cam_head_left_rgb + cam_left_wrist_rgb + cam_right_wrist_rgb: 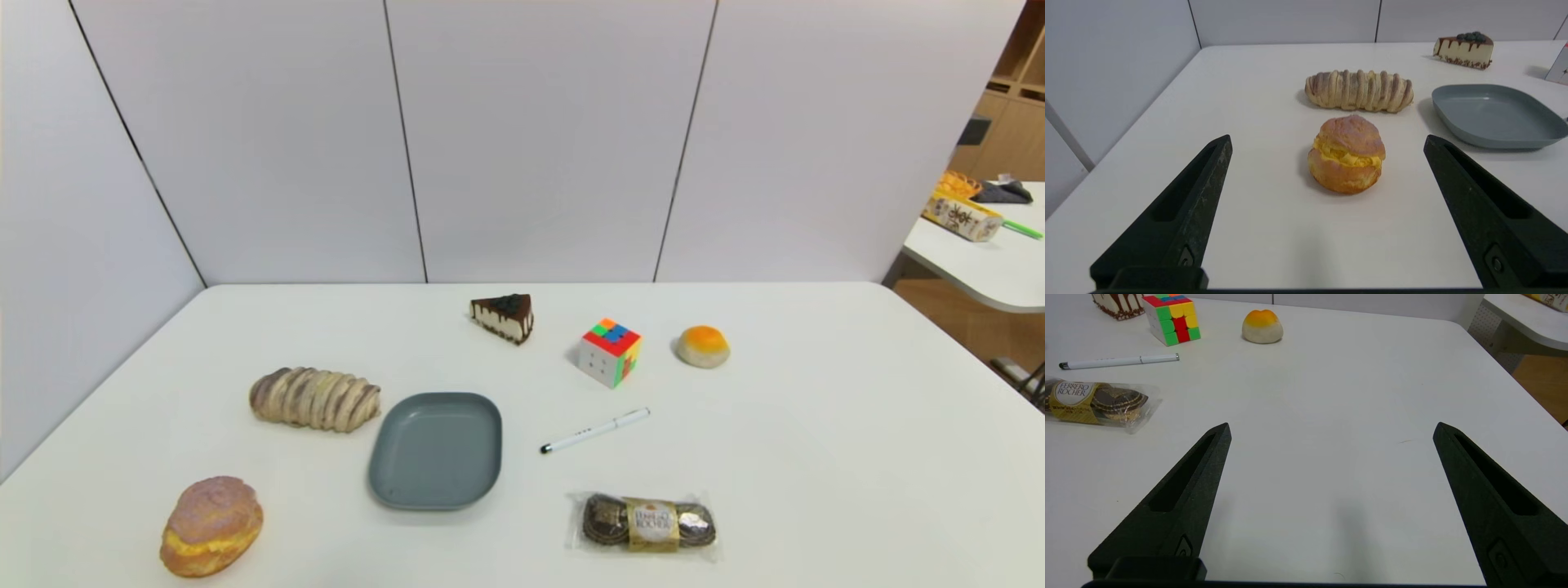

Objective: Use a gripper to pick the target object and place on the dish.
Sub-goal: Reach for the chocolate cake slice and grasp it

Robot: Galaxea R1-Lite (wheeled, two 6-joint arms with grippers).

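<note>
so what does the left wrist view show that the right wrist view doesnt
Only the left wrist view shows the striped long bread, the cream-filled bun, the dish and the open left pincer.

Only the right wrist view shows the pen, the chocolate pack, the orange-topped bun and the open right pincer, over bare table.

Both share the white table, the cake slice and the puzzle cube, the cube only as an edge in the left view.

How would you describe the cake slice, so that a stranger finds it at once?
On the white table, look toward the far wall, beyond the blue-grey dish and left of the colourful cube. The cake slice is the only wedge there: cream sides, dark chocolate drip, berries on top.
</note>
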